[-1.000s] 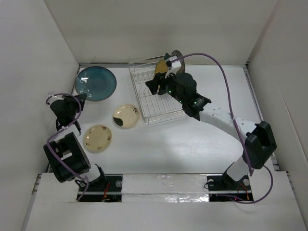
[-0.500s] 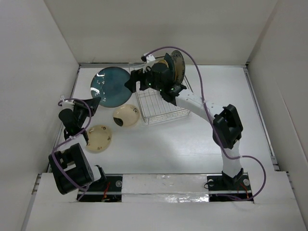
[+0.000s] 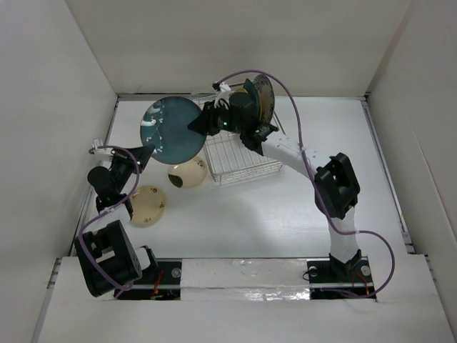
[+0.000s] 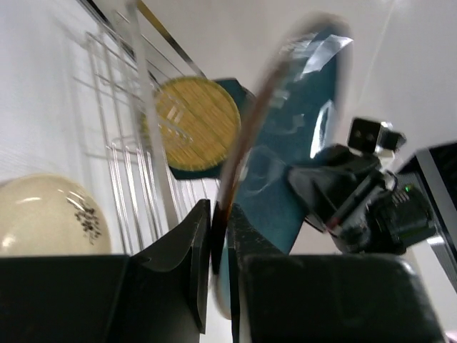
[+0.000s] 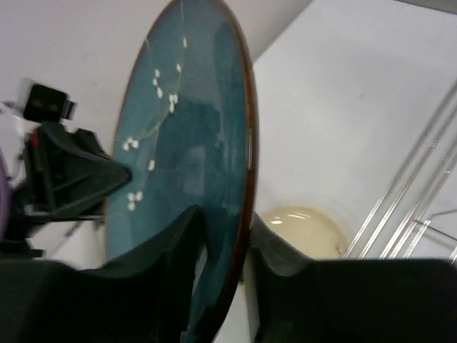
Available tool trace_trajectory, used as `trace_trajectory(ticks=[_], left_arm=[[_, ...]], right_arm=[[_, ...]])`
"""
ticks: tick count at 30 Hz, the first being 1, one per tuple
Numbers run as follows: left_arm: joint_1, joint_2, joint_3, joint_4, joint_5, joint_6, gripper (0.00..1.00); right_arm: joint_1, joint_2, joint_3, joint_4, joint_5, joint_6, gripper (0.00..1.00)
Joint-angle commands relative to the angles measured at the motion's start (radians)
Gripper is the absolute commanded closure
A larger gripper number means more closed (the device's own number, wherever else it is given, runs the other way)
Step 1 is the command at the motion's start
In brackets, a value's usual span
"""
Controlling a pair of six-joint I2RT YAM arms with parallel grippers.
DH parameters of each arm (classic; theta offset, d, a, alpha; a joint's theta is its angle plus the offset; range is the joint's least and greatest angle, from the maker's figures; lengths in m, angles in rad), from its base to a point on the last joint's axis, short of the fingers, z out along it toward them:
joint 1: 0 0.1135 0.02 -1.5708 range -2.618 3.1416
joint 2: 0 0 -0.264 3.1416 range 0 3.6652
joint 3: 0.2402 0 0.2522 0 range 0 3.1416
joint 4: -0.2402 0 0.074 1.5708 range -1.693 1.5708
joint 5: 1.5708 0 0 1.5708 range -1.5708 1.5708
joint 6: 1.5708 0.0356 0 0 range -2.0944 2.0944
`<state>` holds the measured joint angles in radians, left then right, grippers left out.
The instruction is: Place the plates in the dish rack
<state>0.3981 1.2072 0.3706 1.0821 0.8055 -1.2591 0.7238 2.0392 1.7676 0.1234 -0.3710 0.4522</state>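
A round dark teal plate (image 3: pixel 171 127) with white blossoms hangs tilted on edge above the table, left of the dish rack (image 3: pixel 239 153). My left gripper (image 3: pixel 145 153) is shut on its lower left rim; in the left wrist view the rim sits pinched between the fingers (image 4: pixel 220 214). My right gripper (image 3: pixel 198 123) is closing on the opposite rim, with its jaws around the edge (image 5: pixel 225 221). A woven yellow plate (image 4: pixel 198 118) and a patterned plate (image 3: pixel 263 96) stand in the rack. Two cream plates (image 3: pixel 187 173) (image 3: pixel 146 206) lie flat on the table.
The silver rack wires (image 5: pixel 421 193) run just right of the held plate. White walls enclose the table on the left, back and right. The farther cream plate lies directly below the held plate's edge.
The left gripper has raised the teal plate off the table and tipped it up toward the rack. The right arm swung left from the rack and is closing on the plate's other rim.
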Motion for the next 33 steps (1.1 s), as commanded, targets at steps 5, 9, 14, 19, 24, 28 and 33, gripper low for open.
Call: trace_trajectory(ticks=[5, 9, 14, 19, 24, 28, 33], left_arm=[[-0.004, -0.112, 0.043, 0.037, 0.005, 0.027, 0.86], [-0.004, -0.184, 0.076, -0.100, -0.032, 0.118, 0.44], [-0.004, -0.316, 0.131, -0.309, -0.091, 0.271, 0.25], [-0.004, -0.475, 0.165, -0.531, -0.193, 0.424, 0.13], [-0.057, -0.580, 0.179, -0.654, -0.197, 0.535, 0.18], [-0.169, -0.589, 0.229, -0.744, -0.183, 0.642, 0.37], [-0.327, -0.693, 0.275, -0.879, -0.342, 0.795, 0.93]], right_arm=[[-0.034, -0.054, -0.117, 0.271, -0.132, 0.167, 1.00], [-0.057, -0.129, -0.169, 0.328, -0.091, 0.190, 1.00], [-0.093, -0.240, -0.178, 0.256, 0.119, 0.102, 1.00], [-0.093, -0.303, -0.113, 0.089, 0.491, -0.123, 1.00], [-0.103, -0.274, -0.028, 0.007, 0.756, -0.282, 1.00], [-0.122, -0.229, 0.059, -0.017, 0.858, -0.371, 1.00], [-0.132, -0.142, 0.176, -0.054, 0.909, -0.440, 1.00]])
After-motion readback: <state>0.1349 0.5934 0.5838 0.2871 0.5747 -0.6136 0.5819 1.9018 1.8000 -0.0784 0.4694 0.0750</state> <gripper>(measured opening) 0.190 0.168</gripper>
